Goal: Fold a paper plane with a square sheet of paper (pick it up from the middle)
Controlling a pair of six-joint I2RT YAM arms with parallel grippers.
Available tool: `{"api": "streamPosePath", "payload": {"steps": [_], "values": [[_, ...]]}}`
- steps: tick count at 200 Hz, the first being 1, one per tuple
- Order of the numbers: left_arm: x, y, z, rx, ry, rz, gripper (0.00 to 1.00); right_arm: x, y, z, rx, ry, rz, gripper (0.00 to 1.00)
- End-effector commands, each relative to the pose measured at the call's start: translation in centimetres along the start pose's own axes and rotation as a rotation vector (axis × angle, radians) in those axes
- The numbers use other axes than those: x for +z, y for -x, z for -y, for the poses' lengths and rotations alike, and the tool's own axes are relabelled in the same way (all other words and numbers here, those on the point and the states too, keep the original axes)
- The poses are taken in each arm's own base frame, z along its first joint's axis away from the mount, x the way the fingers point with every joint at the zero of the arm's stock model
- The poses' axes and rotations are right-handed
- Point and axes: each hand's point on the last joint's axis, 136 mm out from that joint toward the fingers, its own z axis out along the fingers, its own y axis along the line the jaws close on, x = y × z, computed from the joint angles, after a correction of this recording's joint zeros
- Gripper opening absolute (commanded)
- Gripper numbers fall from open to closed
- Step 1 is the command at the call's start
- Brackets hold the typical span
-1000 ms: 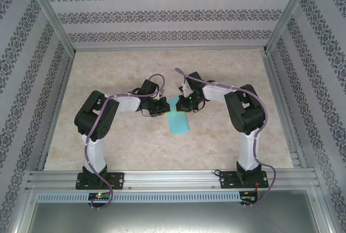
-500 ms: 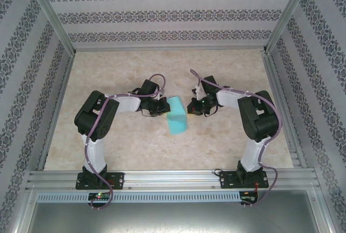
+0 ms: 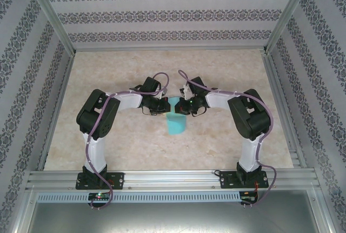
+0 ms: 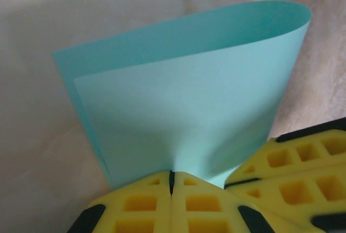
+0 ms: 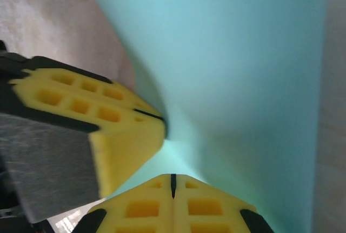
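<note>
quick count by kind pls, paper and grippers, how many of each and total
teal paper sheet: 1
yellow-fingered grippers: 2 (left gripper, right gripper)
total: 3

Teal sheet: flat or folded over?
Folded over loosely: the square sheet of paper doubles back in a rounded, uncreased bend, pinched by the left gripper.

- Left gripper (image 3: 162, 106): jaws pressed together, pinching the square sheet of paper (image 3: 176, 122).
- Right gripper (image 3: 184, 106): closed but not holding the paper, just beside the left gripper.
- Both forearms angle inward.
</note>
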Motion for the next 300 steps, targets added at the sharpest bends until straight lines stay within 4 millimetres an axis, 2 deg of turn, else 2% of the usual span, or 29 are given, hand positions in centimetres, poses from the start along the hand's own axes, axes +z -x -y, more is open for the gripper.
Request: {"api": "streamPosePath", "payload": {"steps": [1,61,84,96,136,162,190,229,260,300], "values": [[2.2,-7.0,-9.7,-0.124,0.335,-0.194,0.0,0.1,-1.3,1.0,0.033,-0.004,-0.024,0.0],[2.0,-7.2,-10.4,-0.144,0.368,-0.194,0.0,-1.3,-7.0,4.5,0.097,-0.069,-0.089,0.0],[2.0,-7.0,-10.3,-0.138,0.365,-0.192,0.0,-1.9,-9.0,4.9,0.119,-0.071,-0.112,0.0],[2.0,-7.0,-10.2,-0.133,0.359,-0.191,0.0,-2.7,-8.7,4.5,0.111,-0.068,-0.089,0.0],[2.1,-6.7,-10.0,-0.11,0.345,-0.186,0.0,-4.6,-3.8,-0.3,0.016,0.003,0.058,0.0],[2.2,-6.3,-9.7,-0.098,0.339,-0.181,0.0,-3.0,-2.5,-1.2,0.002,0.016,0.068,0.0],[2.3,-5.8,-9.4,-0.09,0.33,-0.172,0.0,-0.9,-3.0,-1.2,0.003,0.024,0.032,0.0],[2.2,-5.9,-9.6,-0.091,0.336,-0.173,0.0,0.7,-5.2,0.1,0.018,-0.009,-0.031,0.0],[2.3,-6.0,-10.0,-0.099,0.348,-0.173,0.0,0.4,-7.6,1.9,0.034,-0.044,-0.063,0.0],[2.2,-6.1,-10.7,-0.121,0.36,-0.171,0.0,-0.1,-11.8,4.1,0.071,-0.064,-0.123,0.0]]}}
